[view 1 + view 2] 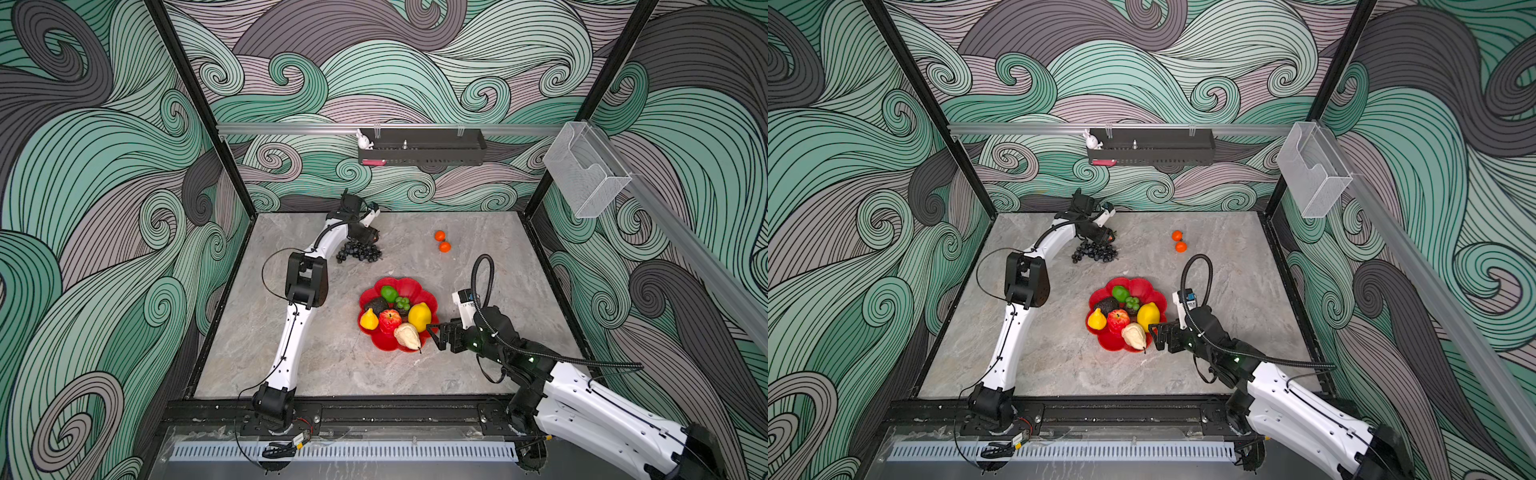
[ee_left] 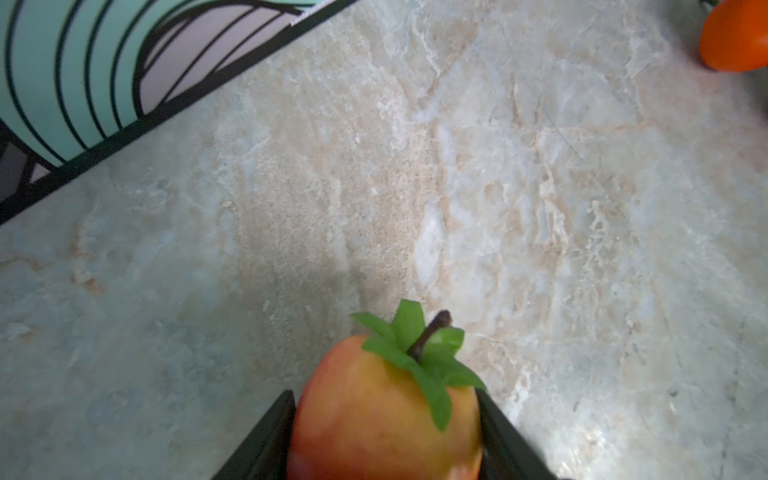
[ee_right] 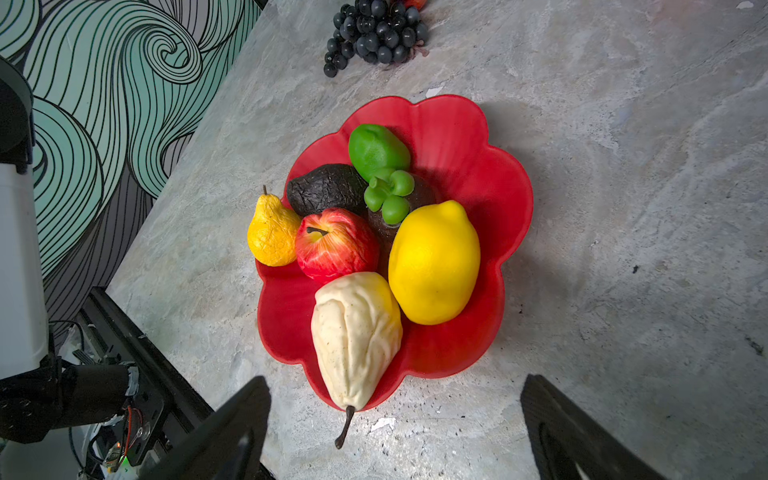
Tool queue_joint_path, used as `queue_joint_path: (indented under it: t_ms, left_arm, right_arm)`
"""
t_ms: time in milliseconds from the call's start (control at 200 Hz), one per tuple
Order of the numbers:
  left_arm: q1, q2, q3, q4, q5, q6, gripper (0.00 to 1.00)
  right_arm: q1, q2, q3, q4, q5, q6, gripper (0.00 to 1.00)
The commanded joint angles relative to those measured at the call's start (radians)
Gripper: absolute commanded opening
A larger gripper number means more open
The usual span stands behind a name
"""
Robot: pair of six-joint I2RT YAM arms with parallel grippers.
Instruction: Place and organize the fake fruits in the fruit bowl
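At mid-frame in both top views, the red fruit bowl point(image 1: 411, 286) point(image 1: 1142, 286) sits on the desk point(image 1: 332, 365) holding a lemon point(image 3: 434, 262), apple point(image 3: 336, 245), lime point(image 3: 376, 149), avocado point(image 3: 324, 193) and two pears point(image 3: 355, 336), with the right fingers point(image 3: 232, 428) spread wide and empty just beside its right rim. Toward the upper middle, the left fingers point(image 2: 266, 440) clamp a red-orange fruit point(image 2: 374, 415) just beside the dark grapes point(image 1: 359, 251); two oranges point(image 1: 439, 236) lie apart at upper right.

Both top views look down from high on the table point(image 1: 374, 374); wrist views sit close, right sharing the fruit bowl point(image 3: 457, 124).
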Motion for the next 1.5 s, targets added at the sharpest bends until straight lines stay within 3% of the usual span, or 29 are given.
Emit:
queue_joint_path:
  t_ms: [0,240,570,680,866,1156,1326,1496]
  left_arm:
    - [-0.005,-0.111,-0.032,0.057,-0.004,-0.042,0.56]
    - [-0.009,-0.211,-0.118,0.097,0.025,-0.074,0.56]
    - [-0.015,-0.498,-0.500,0.307,0.172,-0.127,0.56]
    - [-0.065,-0.625,-0.642,0.333,0.106,-0.086,0.56]
    - [-0.130,-0.865,-0.957,0.519,0.152,-0.164,0.56]
    - [-0.286,-1.129,-1.304,0.677,0.103,-0.196,0.56]
    - [-0.390,-1.215,-1.419,0.694,-0.003,-0.197,0.54]
    - [-0.466,-1.265,-1.481,0.673,-0.035,-0.196,0.54]
  right_arm:
    - [-0.006,-0.004,-0.002,0.019,-0.009,-0.002,0.95]
    - [-0.008,-0.030,0.003,-0.001,0.001,0.004,0.95]
    - [-0.008,-0.058,0.047,-0.068,0.031,0.024,0.94]
    - [-0.009,-0.067,0.079,-0.110,0.055,0.035,0.94]
    - [-0.010,-0.104,0.129,-0.168,0.080,0.044,0.93]
    - [-0.009,-0.154,0.175,-0.167,0.064,0.041,0.89]
    - [-0.010,-0.159,0.200,-0.159,0.057,0.033,0.84]
    - [-0.009,-0.156,0.227,-0.146,0.005,0.017,0.76]
